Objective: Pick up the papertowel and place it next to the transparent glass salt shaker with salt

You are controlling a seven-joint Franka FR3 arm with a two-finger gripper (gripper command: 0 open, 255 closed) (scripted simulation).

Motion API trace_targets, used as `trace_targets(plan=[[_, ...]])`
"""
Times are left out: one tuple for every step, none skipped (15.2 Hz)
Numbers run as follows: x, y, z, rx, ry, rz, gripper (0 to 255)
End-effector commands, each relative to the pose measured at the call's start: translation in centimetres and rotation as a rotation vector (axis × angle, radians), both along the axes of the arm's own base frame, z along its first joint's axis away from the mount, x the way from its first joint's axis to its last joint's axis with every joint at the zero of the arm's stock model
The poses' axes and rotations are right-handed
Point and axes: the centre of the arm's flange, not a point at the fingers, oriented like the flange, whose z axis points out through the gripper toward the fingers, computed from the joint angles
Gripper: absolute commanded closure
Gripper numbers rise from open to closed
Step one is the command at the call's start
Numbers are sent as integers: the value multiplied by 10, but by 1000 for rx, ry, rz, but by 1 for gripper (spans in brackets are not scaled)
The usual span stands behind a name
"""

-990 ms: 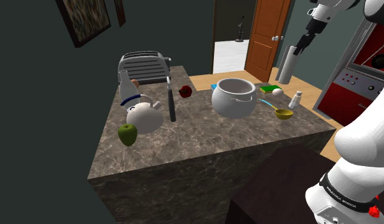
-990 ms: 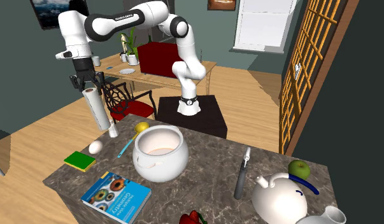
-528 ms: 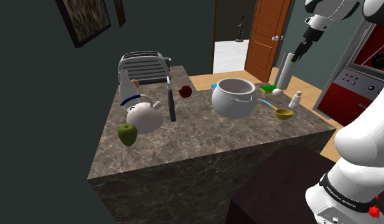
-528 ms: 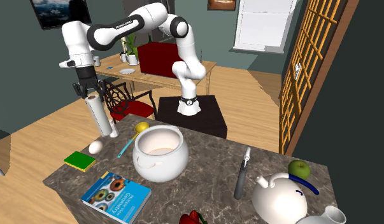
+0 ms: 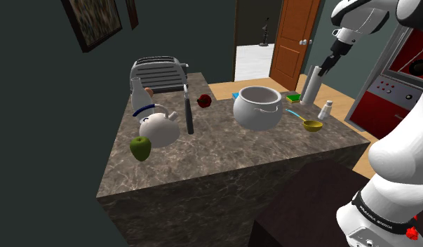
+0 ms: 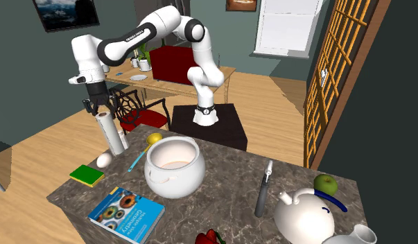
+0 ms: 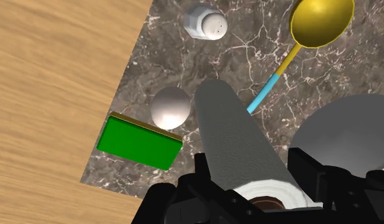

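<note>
The papertowel [image 5: 312, 84] is a grey-white roll, upright with a slight lean, at the counter's far corner. My gripper [image 5: 328, 63] is shut on its top end. In the second exterior view the gripper [image 6: 98, 109] holds the papertowel [image 6: 111, 132] above the counter's far-left corner, its lower end at or just above the stone. In the wrist view the fingers [image 7: 204, 173] clasp the papertowel [image 7: 238, 143]. The salt shaker [image 7: 206, 22], small with a white perforated cap, stands past the roll's lower end, close to the counter edge. In the shoulder view the salt shaker [image 5: 325, 109] is just right of the roll.
A white egg [image 7: 170, 107] and a flat green block [image 7: 139, 141] lie beside the roll. A yellow spoon [image 7: 318, 22] with a blue handle and a big white pot [image 5: 258, 107] are close by. Further along the counter sit a book [image 6: 126, 213], knife [image 6: 263, 187], teapot [image 6: 304, 216], apple [image 5: 140, 147] and toaster [image 5: 158, 71].
The gripper has come down with the papertowel, bringing the roll lower and closer to the counter corner beside the salt shaker. Nothing else has moved.
</note>
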Motion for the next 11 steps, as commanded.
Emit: trace_targets(plan=[[0, 1, -11, 0, 0, 0, 255], [0, 1, -17, 0, 0, 0, 255], [0, 1, -22, 0, 0, 0, 255], [0, 1, -27, 0, 0, 0, 255], [0, 1, -32, 0, 0, 0, 255], [0, 1, -38, 0, 0, 0, 255], [0, 1, -43, 0, 0, 0, 255], [0, 1, -47, 0, 0, 0, 255], [0, 1, -47, 0, 0, 0, 255], [0, 1, -47, 0, 0, 0, 255], [0, 1, -47, 0, 0, 0, 255]])
